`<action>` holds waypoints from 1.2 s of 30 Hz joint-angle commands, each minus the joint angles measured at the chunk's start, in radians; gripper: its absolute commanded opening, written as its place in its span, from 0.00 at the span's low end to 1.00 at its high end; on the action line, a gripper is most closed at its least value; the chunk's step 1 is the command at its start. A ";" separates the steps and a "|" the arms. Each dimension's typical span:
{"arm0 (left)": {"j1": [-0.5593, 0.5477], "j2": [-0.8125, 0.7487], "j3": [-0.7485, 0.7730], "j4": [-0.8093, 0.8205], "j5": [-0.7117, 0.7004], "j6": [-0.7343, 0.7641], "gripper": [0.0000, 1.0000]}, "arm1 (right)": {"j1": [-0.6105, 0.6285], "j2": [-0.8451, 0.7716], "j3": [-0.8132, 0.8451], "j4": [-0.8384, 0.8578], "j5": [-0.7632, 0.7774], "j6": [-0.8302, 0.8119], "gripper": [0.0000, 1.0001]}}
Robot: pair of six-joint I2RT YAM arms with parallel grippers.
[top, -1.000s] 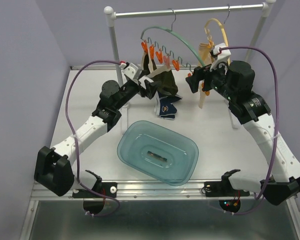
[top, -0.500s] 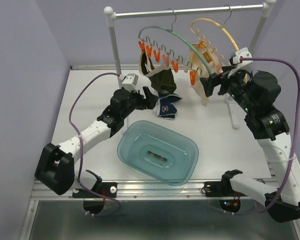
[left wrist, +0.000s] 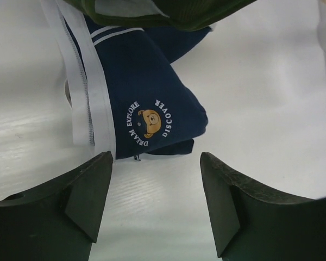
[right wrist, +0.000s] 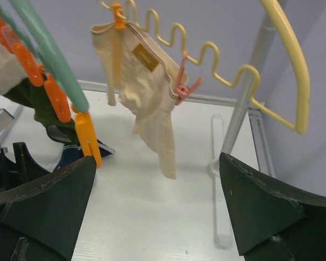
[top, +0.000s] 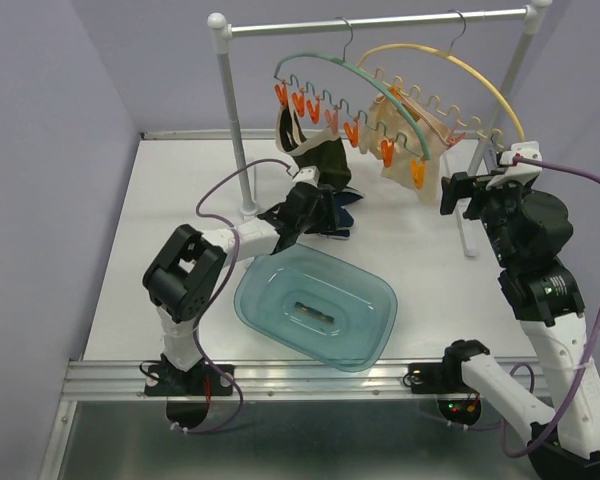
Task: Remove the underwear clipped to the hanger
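Observation:
The navy brief [left wrist: 146,103] with white trim lies on the white table, unclipped. My left gripper [left wrist: 155,209] is open and empty, low over the table just short of the brief; in the top view it [top: 328,213] covers most of the brief. The dark olive garment [top: 323,160] hangs from the green hanger [top: 380,88] by orange clips, and its hem shows in the left wrist view [left wrist: 168,11]. The pale beige garment [right wrist: 146,98] hangs clipped to the yellow hanger [right wrist: 289,54]. My right gripper [right wrist: 157,212] is open and empty, facing the beige garment from a distance; in the top view it [top: 450,192] is to the right of it.
A teal plastic basin [top: 270,300] stands at the table's front middle with a small dark item in it. The white rack [top: 226,110] carries both hangers, and its right foot [right wrist: 220,179] lies on the table. Purple cables loop round both arms.
My left arm has folded in and its gripper has dropped to the table by the navy brief. My right gripper has pulled back to the right, off the hangers, and the yellow one has swung further out to the right.

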 commanded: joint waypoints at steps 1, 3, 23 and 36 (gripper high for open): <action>-0.026 0.052 0.114 -0.092 -0.119 -0.019 0.78 | -0.038 -0.045 -0.078 0.041 0.105 0.081 1.00; -0.031 0.100 0.148 -0.106 -0.140 -0.019 0.81 | -0.044 -0.065 -0.127 0.036 0.125 0.103 1.00; -0.040 0.220 0.262 -0.092 -0.282 0.056 0.13 | -0.092 -0.210 -0.515 0.050 -0.086 0.235 1.00; -0.040 -0.155 0.044 0.031 -0.181 0.135 0.00 | -0.146 -0.227 -0.554 0.087 -0.154 0.253 1.00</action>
